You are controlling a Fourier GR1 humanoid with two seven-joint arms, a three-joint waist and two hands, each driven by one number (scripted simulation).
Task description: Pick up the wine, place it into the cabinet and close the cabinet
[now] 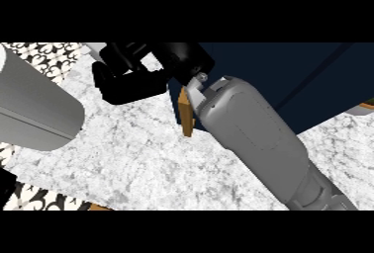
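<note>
At nine o'clock a broad grey bin-like object shows against the white marbled bench [139, 158]. Toward eleven o'clock the black right robot hand [135, 74] hangs with fingers curled inward, though whether anything sits inside them cannot be told. No wine bottle shows anywhere, so its position and long axis stay unknown; it may be hidden within that hand. Just right of the hand, at twelve to two o'clock, stands the dark navy cabinet [292, 74], its tan wooden door edge [187, 116] beside the grey right forearm [256, 138], the nearer arm to the cabinet.
</note>
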